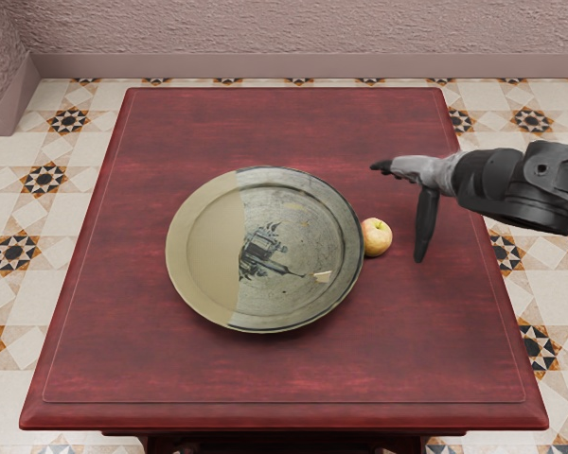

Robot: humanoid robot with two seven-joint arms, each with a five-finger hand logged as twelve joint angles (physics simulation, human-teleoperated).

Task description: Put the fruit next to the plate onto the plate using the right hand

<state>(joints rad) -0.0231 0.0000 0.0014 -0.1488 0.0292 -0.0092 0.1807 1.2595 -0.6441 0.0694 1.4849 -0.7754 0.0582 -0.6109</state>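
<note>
Right hand (pixel 424 184) hovers just right of the apple (pixel 376 236); fingers (pixel 424 227) apart, holding nothing; plate (pixel 208 248) lies just left of apple.

A rectangular table of dark red-stained wood (pixel 265 123) with a raised edge fills the middle of the frame, its far edge near the top and its front edge at the bottom. Around it, along the left, right and upper sides, lies a floor of cream tiles with dark star-shaped ornaments (pixel 38 180). Across the top runs a rough pinkish plaster wall (pixel 312 24) with a plain mauve skirting board (pixel 265 64), turning a corner at the upper left.
</note>
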